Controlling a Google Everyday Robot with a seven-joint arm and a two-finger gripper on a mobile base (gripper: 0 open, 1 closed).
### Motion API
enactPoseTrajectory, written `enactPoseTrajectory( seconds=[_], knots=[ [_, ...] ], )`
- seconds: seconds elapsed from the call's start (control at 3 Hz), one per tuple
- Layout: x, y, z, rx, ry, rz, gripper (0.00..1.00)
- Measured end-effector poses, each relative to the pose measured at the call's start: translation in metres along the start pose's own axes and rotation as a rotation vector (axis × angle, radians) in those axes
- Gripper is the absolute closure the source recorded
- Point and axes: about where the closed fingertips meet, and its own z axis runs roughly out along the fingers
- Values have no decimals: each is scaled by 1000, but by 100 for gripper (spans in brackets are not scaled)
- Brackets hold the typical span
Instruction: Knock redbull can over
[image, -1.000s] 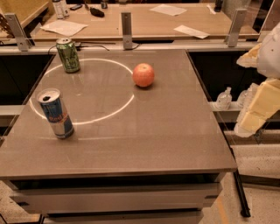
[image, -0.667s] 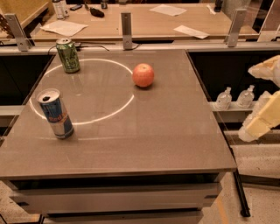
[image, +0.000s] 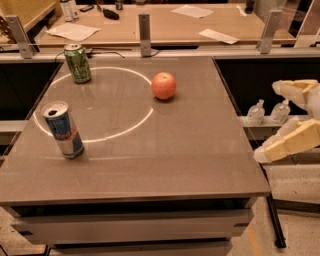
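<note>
A: Leftward and a little lower, the tool (image: 266, 121) has crept, now mid-right of the frame, just off the surface (image: 165, 165) edge.
B: Fingers (image: 295, 142)?
A: Spread apart, empty, pointing left.
B: And the redbull can (image: 63, 129)?
A: Upright on the surface, lower left, well apart from it.
</note>
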Motion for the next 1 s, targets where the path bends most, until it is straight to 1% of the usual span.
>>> enactPoseTrajectory(
  seconds=[0.33,0.67,1.0],
  knots=[
    [-34,17,17,-61,-198,6,0],
    [-62,29,30,-71,-223,29,0],
    [-66,31,31,-74,-216,50,0]
  ],
)
